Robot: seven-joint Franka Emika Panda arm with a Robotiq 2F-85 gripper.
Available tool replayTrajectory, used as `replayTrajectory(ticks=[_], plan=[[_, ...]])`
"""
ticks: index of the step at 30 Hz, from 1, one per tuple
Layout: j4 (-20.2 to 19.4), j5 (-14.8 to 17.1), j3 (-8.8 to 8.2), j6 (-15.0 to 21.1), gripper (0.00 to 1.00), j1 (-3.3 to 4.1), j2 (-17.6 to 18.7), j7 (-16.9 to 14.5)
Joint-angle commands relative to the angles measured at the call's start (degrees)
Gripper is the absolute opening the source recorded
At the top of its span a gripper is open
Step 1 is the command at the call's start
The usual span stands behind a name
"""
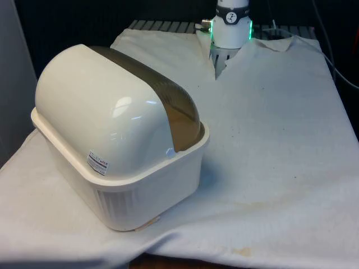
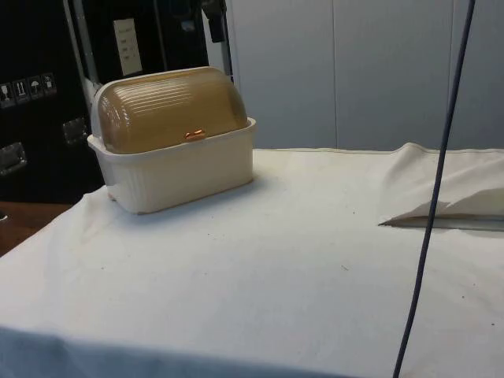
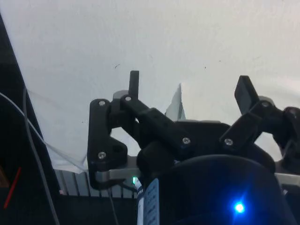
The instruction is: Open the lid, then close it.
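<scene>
Bread box [image 1: 120,151] with its brown ribbed lid [image 2: 169,110] down, on the white cloth [image 1: 269,145], dark cabinets [image 2: 47,102] behind it, gripper [image 3: 187,91] spread wide above bare cloth.

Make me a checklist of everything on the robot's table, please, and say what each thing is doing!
Surface: white cloth covers the table, wrinkled, with a few small marks.
Job's things: cream bread box with an amber roll lid, fully shut; small orange handle at the lid's lower edge.
Clutter: nothing seen.
Grippers: black gripper open, holding nothing, above bare cloth.
Cables: a dark cable hangs across the side view; thin wires trail by the cloth's edge.
Surroundings: black curtains behind the table; dark cabinets and a pale wall at the side.
</scene>
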Motion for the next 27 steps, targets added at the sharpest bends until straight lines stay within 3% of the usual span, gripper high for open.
replayTrajectory(ticks=[1,3,4,9,11,17,18,27], plan=[[0.0,0.0,0.00,0.0,0.95,0.00,0.0,0.0],[0.0,0.0,0.00,0.0,0.84,0.00,0.0,0.0],[0.0,0.0,0.00,0.0,0.84,0.00,0.0,0.0],[0.0,0.0,0.00,0.0,0.47,0.00,0.0,0.0],[0.0,0.0,0.00,0.0,0.41,0.00,0.0,0.0],[0.0,0.0,0.00,0.0,0.03,0.00,0.0,0.0],[-0.2,-0.1,0.06,0.1,0.00,0.06,-0.1,0.2],[-0.9,-0.2,0.46,0.2,0.00,0.11,-0.8,0.6]])
